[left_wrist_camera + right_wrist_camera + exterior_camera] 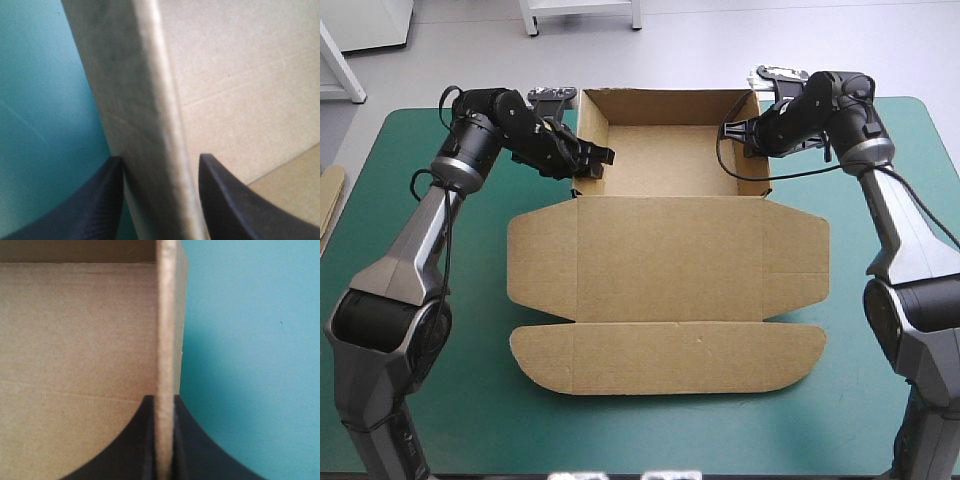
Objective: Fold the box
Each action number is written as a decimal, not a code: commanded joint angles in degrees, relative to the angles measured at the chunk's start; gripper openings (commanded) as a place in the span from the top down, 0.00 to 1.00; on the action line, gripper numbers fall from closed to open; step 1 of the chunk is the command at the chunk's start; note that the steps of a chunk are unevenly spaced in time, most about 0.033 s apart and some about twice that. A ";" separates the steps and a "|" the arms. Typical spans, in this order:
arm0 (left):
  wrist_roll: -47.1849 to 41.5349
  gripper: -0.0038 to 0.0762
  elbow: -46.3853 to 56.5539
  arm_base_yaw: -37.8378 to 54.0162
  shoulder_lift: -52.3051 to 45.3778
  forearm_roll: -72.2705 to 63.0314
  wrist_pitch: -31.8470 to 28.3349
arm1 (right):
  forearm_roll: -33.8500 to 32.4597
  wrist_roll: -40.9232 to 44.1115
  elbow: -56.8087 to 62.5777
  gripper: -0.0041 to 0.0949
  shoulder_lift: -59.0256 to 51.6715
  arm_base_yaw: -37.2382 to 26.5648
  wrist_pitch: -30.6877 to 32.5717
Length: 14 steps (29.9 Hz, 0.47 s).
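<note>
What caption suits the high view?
Left gripper closes on and right gripper holds raised side walls of the box, lid flat.

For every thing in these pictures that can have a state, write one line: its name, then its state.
box: open tray, walls raised, lid flat on the teal-green cover
left gripper: closing on the box's left wall, one finger on each side
right gripper: shut on the box's right wall
spare board: lying beside the table's left edge, only an edge in view
</note>
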 commanded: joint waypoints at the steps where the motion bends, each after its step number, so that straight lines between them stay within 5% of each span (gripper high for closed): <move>1: -0.95 0.54 -5.90 -0.21 -0.93 0.27 0.81 | 1.32 -0.67 -1.72 0.98 -3.52 -0.09 -1.27; 12: -1.47 0.96 -9.42 -0.74 3.79 2.15 4.94 | -9.81 0.08 -1.72 0.97 -3.37 5.71 -0.96; 14: -1.47 0.96 -9.42 -1.49 3.79 3.93 4.71 | -9.81 0.40 -1.72 0.98 -2.90 6.27 -1.19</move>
